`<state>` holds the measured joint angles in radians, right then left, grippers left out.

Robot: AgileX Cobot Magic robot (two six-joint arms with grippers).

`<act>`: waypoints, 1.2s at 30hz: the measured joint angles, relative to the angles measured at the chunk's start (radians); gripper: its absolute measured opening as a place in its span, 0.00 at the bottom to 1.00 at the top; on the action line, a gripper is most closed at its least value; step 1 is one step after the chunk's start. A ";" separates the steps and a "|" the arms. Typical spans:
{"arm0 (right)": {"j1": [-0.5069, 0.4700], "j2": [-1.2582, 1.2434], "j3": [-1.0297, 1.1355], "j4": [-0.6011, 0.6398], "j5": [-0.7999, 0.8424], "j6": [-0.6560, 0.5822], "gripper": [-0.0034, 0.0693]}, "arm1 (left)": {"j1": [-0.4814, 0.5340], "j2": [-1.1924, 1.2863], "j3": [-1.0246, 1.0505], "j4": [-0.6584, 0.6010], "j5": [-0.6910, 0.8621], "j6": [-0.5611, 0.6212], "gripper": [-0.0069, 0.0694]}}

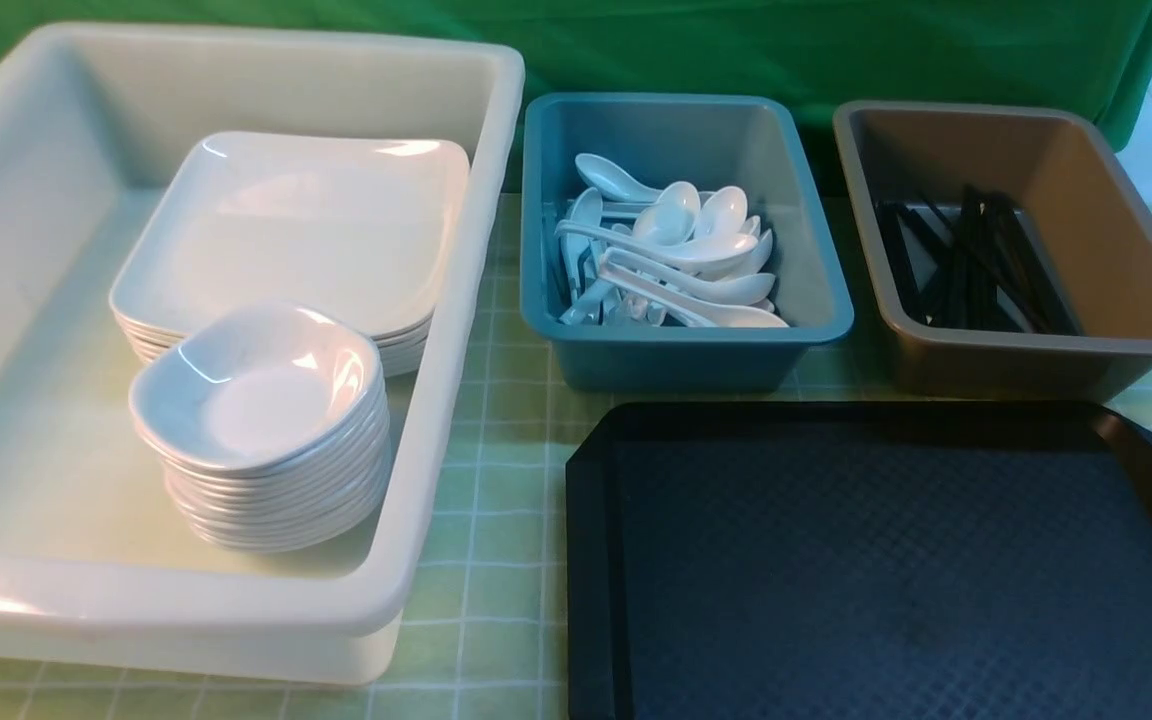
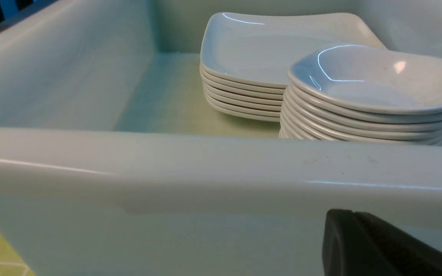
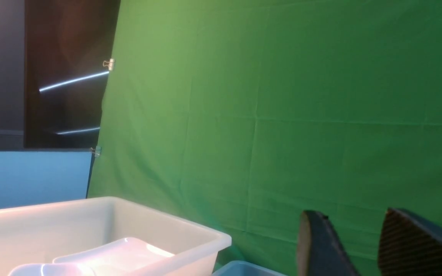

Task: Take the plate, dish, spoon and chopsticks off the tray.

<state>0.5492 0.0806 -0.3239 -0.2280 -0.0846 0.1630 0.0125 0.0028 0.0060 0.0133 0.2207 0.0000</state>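
A big black diamond-textured plastic tray (image 1: 896,560) lies bare. Glossy white square plates (image 1: 301,225) and small deep dishes (image 1: 256,385) sit stacked in a large white tub (image 1: 456,330), white soup spoons (image 1: 681,260) in a blue tub (image 1: 686,350), black chopsticks (image 1: 966,265) in a brown tub (image 1: 1026,360). The right gripper (image 3: 363,245) holds nothing, fingers apart; the left gripper (image 2: 378,249) shows only one dark edge, its jaws shut on nothing

text: none readable in any view
labels/brands: none on white tub (image 1: 456,400), blue tub (image 1: 686,350), brown tub (image 1: 1016,360)
tray (image 1: 886,560): diamond texture only, no print
numbers/signs: none
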 joint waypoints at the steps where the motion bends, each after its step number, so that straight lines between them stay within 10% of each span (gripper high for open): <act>1: 0.000 0.000 0.000 0.000 0.000 0.001 0.37 | 0.000 0.000 0.000 0.000 0.000 0.000 0.07; 23: -0.002 -0.001 0.000 0.000 0.003 -0.010 0.38 | 0.000 0.000 0.001 -0.001 -0.001 0.025 0.08; 36: -0.474 -0.049 0.307 0.000 0.146 -0.052 0.38 | 0.000 0.000 0.001 0.000 -0.002 0.025 0.08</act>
<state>0.0752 0.0315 -0.0166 -0.2280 0.0618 0.1111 0.0125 0.0028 0.0068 0.0135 0.2188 0.0248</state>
